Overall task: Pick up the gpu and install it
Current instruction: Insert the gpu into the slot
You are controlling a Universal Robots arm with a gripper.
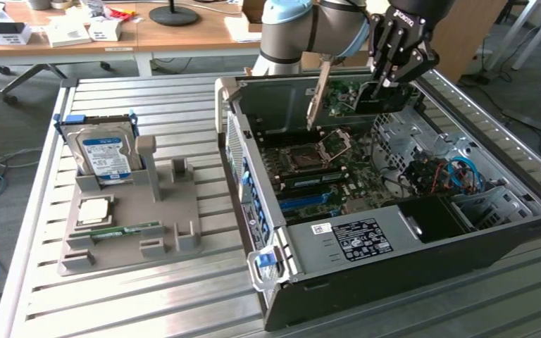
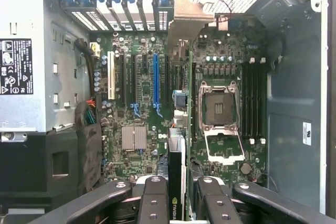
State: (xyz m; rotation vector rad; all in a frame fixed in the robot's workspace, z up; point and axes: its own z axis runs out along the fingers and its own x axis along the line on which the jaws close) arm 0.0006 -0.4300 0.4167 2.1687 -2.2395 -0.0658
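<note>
A slatted metal bench (image 1: 139, 98) is carrying everything here, and the biggest thing on it is the open computer case (image 1: 439, 257), lying on its side toward the exterior view's right with its inside facing up. The robot arm (image 1: 299, 28) is reaching in from behind the case and leaning over its far end. Inside, the green motherboard (image 1: 351, 176) is lying flat on the case floor, with a blue expansion slot (image 2: 155, 80) and an open processor socket (image 2: 218, 106) showing on it.

On the exterior view's left, well apart from the case, a grey holder (image 1: 158, 211) is sitting on the bench.

The gpu (image 1: 379, 102) is hanging on edge above the far part of the motherboard, about level with the case's rim — clear of the board, not seated in a slot. Its metal bracket (image 1: 320, 91) is pointing down toward the case. The gripper (image 1: 391, 83) is clamping the card from above, its black fingers (image 2: 153, 198) pressing on both faces.

A silver hard drive (image 1: 104, 155) is standing upright at the holder's far end, and a small green memory stick (image 1: 125, 230) is lying nearer the front.
</note>
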